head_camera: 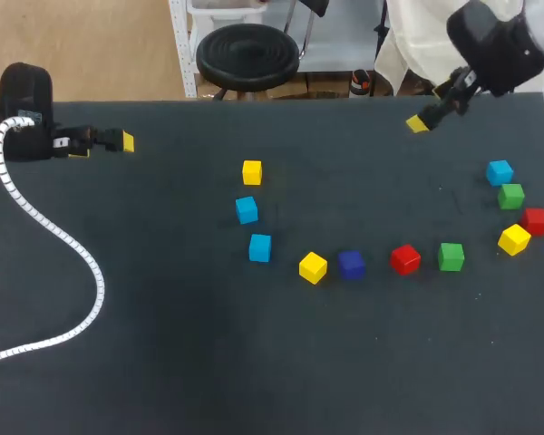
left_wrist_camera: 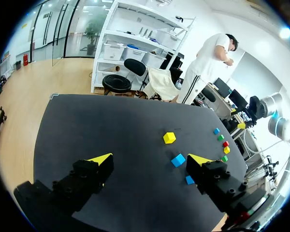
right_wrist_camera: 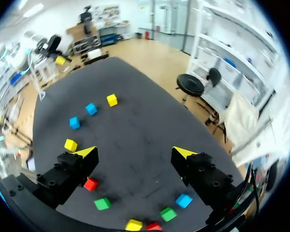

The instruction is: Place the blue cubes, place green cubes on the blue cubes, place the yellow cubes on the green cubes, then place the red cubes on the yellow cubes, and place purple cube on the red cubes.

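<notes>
Black matte tabletop [head_camera: 163, 362], eleven small cubes strewn singly across it, nothing stacked. By the look of it, every layer is yet to be built. Over here the left gripper [left_wrist_camera: 150, 159] hangs wide open and empty, with two blue cubes [left_wrist_camera: 178, 160] just ahead by one finger and a yellow cube [left_wrist_camera: 169, 137] farther ahead. Across the table the right gripper [right_wrist_camera: 134, 152] gapes empty too, a red cube [right_wrist_camera: 91, 183] and a green cube [right_wrist_camera: 102, 203] close beside one finger. The purple cube [head_camera: 351, 265] sits alone, well apart from both. The blocks are crisp-edged and solid-coloured; they look rigid, smooth and easy to pinch.
</notes>
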`<state>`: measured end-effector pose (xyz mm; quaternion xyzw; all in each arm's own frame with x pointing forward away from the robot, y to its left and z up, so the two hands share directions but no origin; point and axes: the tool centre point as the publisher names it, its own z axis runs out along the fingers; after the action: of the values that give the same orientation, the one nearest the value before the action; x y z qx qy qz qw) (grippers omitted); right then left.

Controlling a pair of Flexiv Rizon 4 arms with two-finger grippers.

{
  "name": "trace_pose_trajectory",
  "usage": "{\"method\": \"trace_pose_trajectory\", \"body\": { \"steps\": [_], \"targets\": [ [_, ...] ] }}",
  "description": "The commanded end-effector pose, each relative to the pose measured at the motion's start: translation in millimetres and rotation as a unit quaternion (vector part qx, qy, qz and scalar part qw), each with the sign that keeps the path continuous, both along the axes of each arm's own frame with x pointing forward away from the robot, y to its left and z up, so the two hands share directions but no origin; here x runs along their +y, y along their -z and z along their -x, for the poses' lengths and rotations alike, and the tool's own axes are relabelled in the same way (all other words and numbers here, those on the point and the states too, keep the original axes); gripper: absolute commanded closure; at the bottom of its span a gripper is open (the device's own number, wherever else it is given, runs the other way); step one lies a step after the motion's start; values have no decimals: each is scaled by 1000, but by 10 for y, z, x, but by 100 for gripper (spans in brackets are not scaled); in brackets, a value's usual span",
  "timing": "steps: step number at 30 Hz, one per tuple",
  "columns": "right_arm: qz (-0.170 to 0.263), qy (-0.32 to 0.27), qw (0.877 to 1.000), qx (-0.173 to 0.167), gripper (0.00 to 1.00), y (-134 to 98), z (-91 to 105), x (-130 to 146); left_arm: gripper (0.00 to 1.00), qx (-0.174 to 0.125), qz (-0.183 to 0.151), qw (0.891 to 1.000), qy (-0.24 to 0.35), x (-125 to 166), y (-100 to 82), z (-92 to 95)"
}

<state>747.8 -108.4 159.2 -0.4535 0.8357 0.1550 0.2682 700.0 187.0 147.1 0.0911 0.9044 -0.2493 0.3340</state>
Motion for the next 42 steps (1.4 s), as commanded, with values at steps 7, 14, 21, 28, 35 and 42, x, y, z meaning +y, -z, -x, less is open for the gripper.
{"method": "trace_pose_trajectory", "body": {
  "steps": [7, 14, 21, 28, 35, 42],
  "targets": [
    [-107, -218, 969, 35, 0, 181, 1, 65, 0, 3, -4, 1000, -3, -14, -19, 2],
    [-158, -200, 966, 29, 0, 322, 64, 114, 0, 3, -4, 1000, -3, -14, -19, 2],
    [-158, -200, 966, 29, 0, 322, 64, 114, 0, 3, -4, 1000, -3, -14, -19, 2],
    [-158, -200, 966, 29, 0, 322, 64, 114, 0, 3, -4, 1000, -3, -14, -19, 2],
    [-83, -281, 956, -35, 0, 386, -48, 297, 0, 3, -4, 1000, -3, -14, -19, 2],
    [-85, -282, 953, -62, 0, 634, -64, 181, 0, 3, -4, 1000, -3, -14, -19, 2]
  ]
}}
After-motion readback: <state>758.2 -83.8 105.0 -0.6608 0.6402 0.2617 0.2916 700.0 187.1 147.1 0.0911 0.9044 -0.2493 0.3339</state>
